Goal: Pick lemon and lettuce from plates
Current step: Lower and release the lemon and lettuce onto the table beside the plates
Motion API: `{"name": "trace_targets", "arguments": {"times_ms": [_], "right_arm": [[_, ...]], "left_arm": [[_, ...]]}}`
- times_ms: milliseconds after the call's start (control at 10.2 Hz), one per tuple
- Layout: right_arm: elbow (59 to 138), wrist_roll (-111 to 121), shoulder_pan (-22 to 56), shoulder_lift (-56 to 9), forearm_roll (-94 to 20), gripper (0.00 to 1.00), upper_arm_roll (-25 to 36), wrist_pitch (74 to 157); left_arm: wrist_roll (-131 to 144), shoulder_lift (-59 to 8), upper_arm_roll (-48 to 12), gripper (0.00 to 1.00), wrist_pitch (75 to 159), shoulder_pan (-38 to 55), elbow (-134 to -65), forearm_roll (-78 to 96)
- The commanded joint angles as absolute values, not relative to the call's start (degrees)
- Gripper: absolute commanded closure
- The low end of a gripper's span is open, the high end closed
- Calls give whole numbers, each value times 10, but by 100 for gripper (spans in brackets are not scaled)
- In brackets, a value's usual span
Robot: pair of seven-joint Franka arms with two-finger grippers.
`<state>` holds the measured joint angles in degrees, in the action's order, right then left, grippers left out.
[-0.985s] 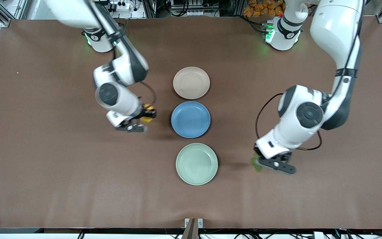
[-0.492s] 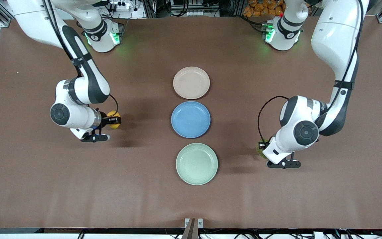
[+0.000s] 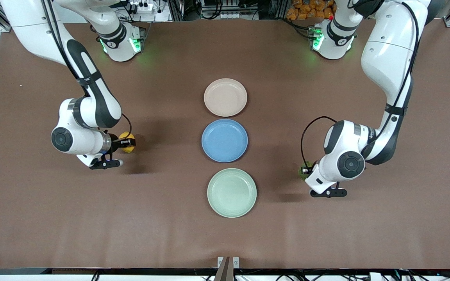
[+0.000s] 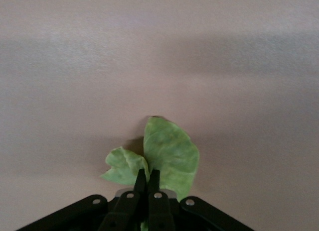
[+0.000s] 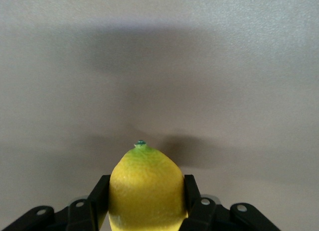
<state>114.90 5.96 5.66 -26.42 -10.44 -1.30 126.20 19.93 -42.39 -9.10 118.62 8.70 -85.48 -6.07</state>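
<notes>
My right gripper (image 3: 125, 143) is shut on the yellow lemon (image 3: 127, 141) and holds it over bare table toward the right arm's end, beside the blue plate. In the right wrist view the lemon (image 5: 146, 188) fills the space between my fingers. My left gripper (image 3: 305, 171) is shut on the green lettuce (image 3: 302, 172) over bare table toward the left arm's end, beside the mint green plate (image 3: 231, 192). In the left wrist view the lettuce leaf (image 4: 167, 160) hangs from my closed fingertips (image 4: 141, 181). The beige-pink plate (image 3: 225, 97) holds nothing.
A blue plate (image 3: 224, 140) lies between the beige-pink plate and the mint green plate, in a row down the table's middle. The brown table (image 3: 53, 210) stretches wide on both sides of the plates.
My right gripper has carried the lemon away from the plates toward the right arm's end. My left gripper has drawn the lettuce slightly farther from the front camera.
</notes>
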Motion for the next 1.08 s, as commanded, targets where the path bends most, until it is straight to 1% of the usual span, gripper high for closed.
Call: {"name": "trace_targets", "arguments": {"times_ms": [0,98,197,295,394,492,591,788,886,985], "right_arm": [[1152,80,36,-263,-100,100,-21,1267],[1151,80,34,-264,-100,79,-21,1266],[1150,80,32,-267,-100,45,-21,1266],[1149,80,33,-267,-100,18,-22,1263],[1149,80,31,-266,-100,0,-22,1261],[1147,79,32,-265,-101,0,-22,1257],[1140,75,33,-260,-101,0,-22,1242],[1060,76,29,-253,-90,0,-15,1118],[1018,76,30,-244,-54,0,-9,1065],[979,75,29,-242,-43,0,-8,1021]], "left_arm": [[185,-429,-88,100,1187,67,-846,-74],[184,-434,-79,100,1195,66,-846,-75],[179,-434,-78,100,1197,67,-846,-76],[178,-432,-78,100,1196,63,-846,-75],[181,-430,-78,100,1196,56,-846,-75],[178,-426,-77,19,1196,50,-846,-76],[165,-418,-78,0,1196,41,-845,-76],[154,-379,-78,0,1168,40,-845,-76],[154,-359,-79,0,1157,40,-845,-76],[151,-336,-79,0,1156,39,-845,-76]]}}
